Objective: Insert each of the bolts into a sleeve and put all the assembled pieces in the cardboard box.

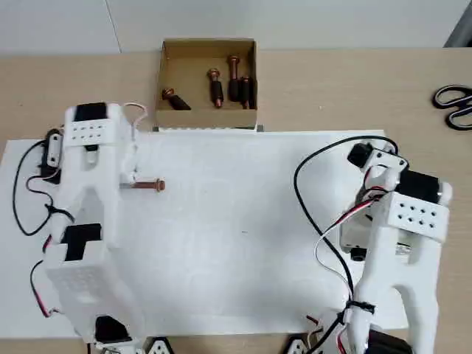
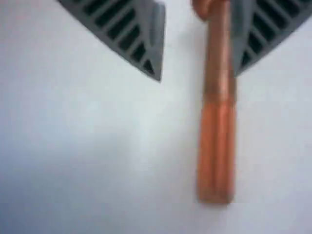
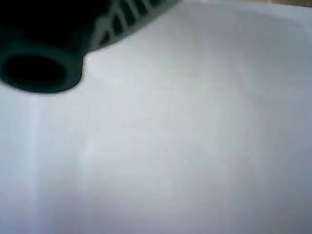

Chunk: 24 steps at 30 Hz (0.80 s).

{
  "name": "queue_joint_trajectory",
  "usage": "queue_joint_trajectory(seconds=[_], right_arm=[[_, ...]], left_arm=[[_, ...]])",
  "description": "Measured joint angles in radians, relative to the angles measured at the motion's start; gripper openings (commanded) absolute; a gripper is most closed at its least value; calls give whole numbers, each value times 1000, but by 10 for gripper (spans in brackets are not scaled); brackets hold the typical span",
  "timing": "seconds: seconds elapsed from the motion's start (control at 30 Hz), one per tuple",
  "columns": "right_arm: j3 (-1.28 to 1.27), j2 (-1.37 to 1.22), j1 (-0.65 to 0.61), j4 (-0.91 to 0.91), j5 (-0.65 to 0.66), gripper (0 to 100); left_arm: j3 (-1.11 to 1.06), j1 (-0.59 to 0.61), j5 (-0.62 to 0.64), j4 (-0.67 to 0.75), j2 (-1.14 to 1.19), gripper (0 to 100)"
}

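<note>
A copper bolt point(image 1: 150, 185) lies on the white sheet point(image 1: 251, 243), sticking out to the right from under my left arm. My left gripper point(image 2: 197, 75) is open around it, and the bolt point(image 2: 217, 126) rests against one grey finger point(image 2: 256, 34), with a wide gap to the other. My right gripper point(image 3: 68, 29) is shut on a black sleeve point(image 3: 41, 68), which hangs just above the sheet with its hollow end showing. In the high view that arm stands at the sheet's right side. The cardboard box point(image 1: 167, 74) at the back holds several bolts fitted in sleeves point(image 1: 217, 87).
Black scissors point(image 1: 453, 105) lie on the wooden table at the far right. Cables point(image 1: 313, 192) loop out beside the right arm. The box stands just beyond the sheet's far edge.
</note>
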<state>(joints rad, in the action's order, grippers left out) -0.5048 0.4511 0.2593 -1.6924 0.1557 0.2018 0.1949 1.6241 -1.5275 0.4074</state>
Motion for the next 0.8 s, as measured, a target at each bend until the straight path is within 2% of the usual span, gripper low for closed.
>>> queue_joint_trajectory(seconds=[0.1,0.23,0.43,0.57,0.8], right_arm=[[-3,0,23,2,35,3],[-3,2,26,2,44,3],[-3,3,26,2,44,3],[-3,3,26,2,44,3],[-3,3,-35,9,44,3]], left_arm=[[40,29,-8,12,0,87],[86,29,-176,23,2,87],[137,29,-669,25,3,39],[150,29,-930,25,3,24],[147,25,-1593,23,3,24]])
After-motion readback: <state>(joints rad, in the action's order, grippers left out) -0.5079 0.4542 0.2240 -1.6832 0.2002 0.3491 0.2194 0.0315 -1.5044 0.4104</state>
